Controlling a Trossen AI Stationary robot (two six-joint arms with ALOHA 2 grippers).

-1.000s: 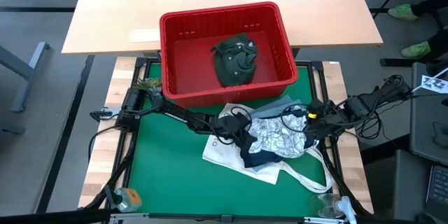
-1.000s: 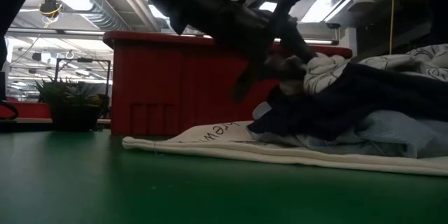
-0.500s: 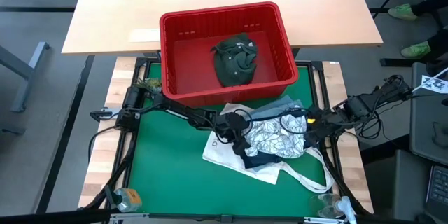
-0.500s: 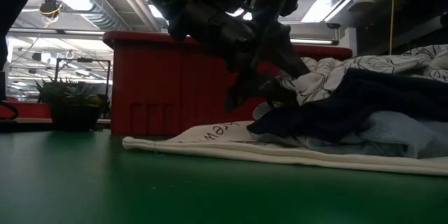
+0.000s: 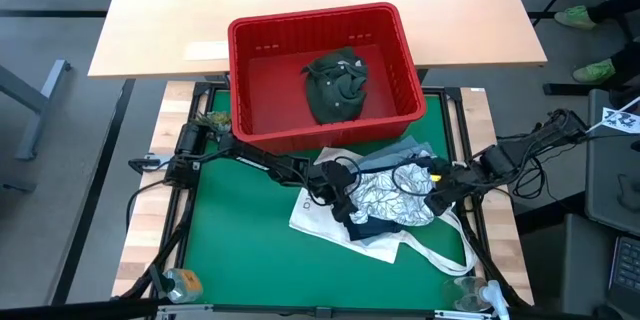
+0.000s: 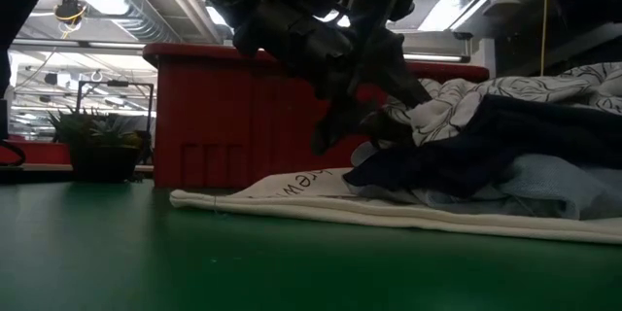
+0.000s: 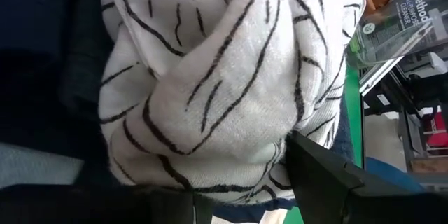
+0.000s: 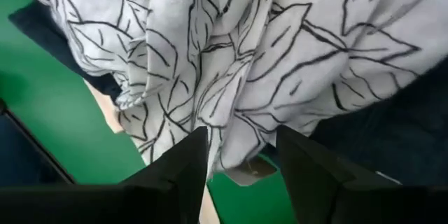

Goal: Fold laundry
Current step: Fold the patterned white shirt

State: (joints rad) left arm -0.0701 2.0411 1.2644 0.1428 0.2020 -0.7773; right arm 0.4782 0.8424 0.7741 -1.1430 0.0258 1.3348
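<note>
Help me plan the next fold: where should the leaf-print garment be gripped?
Judging by its pose, grip the leaf-print garment at its bunched outer edges, coming from above at each side. It lies crumpled on top of the pile, so its edges look reachable without snagging the navy garment beneath.

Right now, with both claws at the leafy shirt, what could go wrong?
1. The leaf-print garment lies on the navy garment and a tote bag; a claw might catch those layers too.
2. The left claw and right claw, both open, sit at opposite edges of the same bunched cloth, so uneven pulling could twist it.
3. The red basket stands close behind; lifted cloth might snag its rim.
</note>
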